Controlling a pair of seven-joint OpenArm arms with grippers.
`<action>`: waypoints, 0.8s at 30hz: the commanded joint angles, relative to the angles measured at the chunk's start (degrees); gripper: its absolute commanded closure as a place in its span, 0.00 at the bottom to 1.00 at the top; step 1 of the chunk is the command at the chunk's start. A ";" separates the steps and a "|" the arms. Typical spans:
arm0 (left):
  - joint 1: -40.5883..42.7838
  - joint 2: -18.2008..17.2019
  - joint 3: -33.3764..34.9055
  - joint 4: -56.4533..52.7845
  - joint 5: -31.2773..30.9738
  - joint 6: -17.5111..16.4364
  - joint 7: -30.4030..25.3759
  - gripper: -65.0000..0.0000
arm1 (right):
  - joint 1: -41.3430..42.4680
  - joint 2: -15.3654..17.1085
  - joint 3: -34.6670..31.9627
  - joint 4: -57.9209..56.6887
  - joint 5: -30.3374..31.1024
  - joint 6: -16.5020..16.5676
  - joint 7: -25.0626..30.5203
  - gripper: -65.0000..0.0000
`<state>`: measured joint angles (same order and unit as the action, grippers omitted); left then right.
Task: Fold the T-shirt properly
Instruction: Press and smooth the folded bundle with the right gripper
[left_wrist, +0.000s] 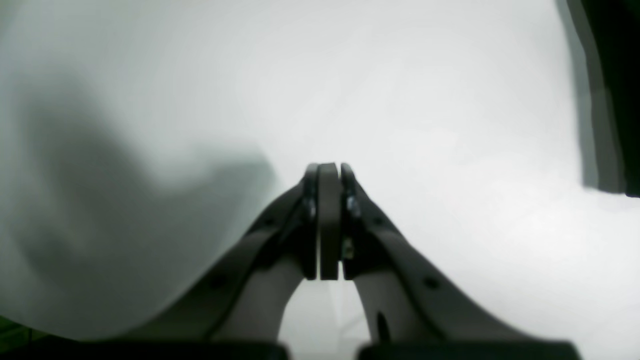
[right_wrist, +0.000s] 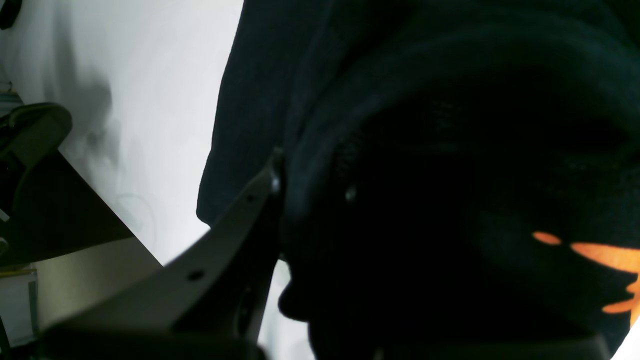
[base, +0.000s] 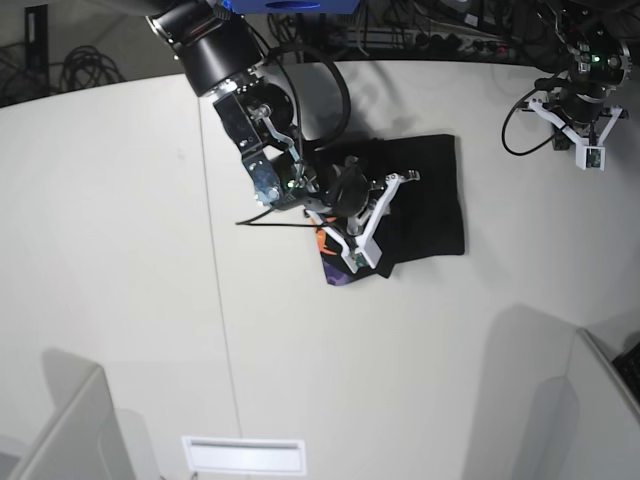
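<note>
The T-shirt (base: 425, 200) sits roughly mid-table, a bit toward the far edge of the big white table (base: 120, 250), bunched into a rough black block, with an orange and purple bit of print peeking out at its near left corner. The right arm reaches down onto the shirt's left part, and the right gripper (base: 372, 215) is buried in the cloth there. In the right wrist view black fabric is wrapped over the fingers (right_wrist: 240, 210), so they look pinched narrow on a fold of the shirt. The left gripper (left_wrist: 329, 172) hangs well apart from it near the table's far corner, fingers pressed flat together with nothing between them, just bare table below.
</note>
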<state>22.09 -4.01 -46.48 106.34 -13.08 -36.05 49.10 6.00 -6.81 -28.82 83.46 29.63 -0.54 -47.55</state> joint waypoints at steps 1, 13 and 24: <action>0.20 -0.69 -0.42 0.86 -0.41 0.05 -0.88 1.00 | 1.17 -0.80 0.12 1.15 1.01 0.23 1.18 1.00; 0.29 -0.78 -0.42 0.86 -0.41 0.05 -0.88 1.00 | 0.99 -0.88 -0.15 1.15 1.45 0.23 3.02 0.78; 0.20 -0.96 -2.18 0.95 -0.41 0.05 -0.88 1.00 | 0.20 -0.71 -0.41 2.56 7.25 0.23 6.98 0.49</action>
<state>22.09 -4.10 -48.01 106.34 -13.32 -36.07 49.10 5.13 -6.74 -29.15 84.44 35.90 -0.69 -41.78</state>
